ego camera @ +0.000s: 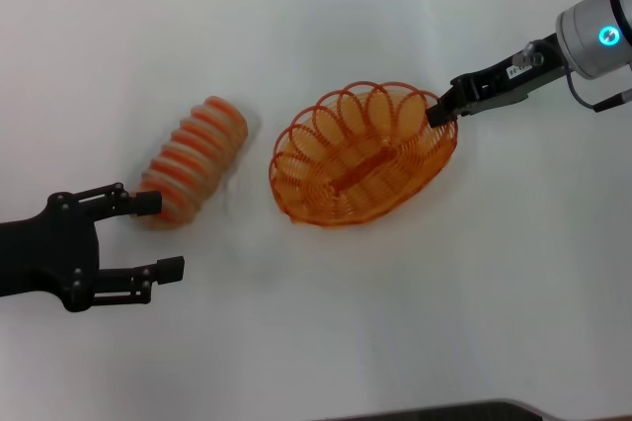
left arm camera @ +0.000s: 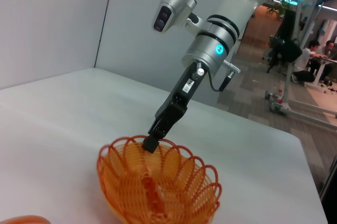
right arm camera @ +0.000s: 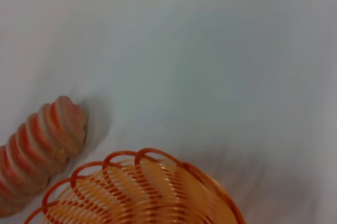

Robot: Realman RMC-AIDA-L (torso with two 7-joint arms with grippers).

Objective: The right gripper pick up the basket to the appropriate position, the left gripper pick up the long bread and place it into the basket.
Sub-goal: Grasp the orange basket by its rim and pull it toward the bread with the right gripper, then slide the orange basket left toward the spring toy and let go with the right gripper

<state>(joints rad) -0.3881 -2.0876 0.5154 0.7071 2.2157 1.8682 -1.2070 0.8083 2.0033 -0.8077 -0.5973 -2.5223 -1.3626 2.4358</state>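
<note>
The right pincer (left arm camera: 151, 142) grips the far rim of the basket (left arm camera: 158, 192) on the white table (left arm camera: 58, 124)

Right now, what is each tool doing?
Left tool: open, empty, beside the long bread.
Right tool: closed on the basket rim.

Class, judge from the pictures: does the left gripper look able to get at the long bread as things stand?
Probably yes. The left gripper is open beside the near end of the long bread, with nothing between them. The basket sits apart, its rim held by the right gripper.
</note>
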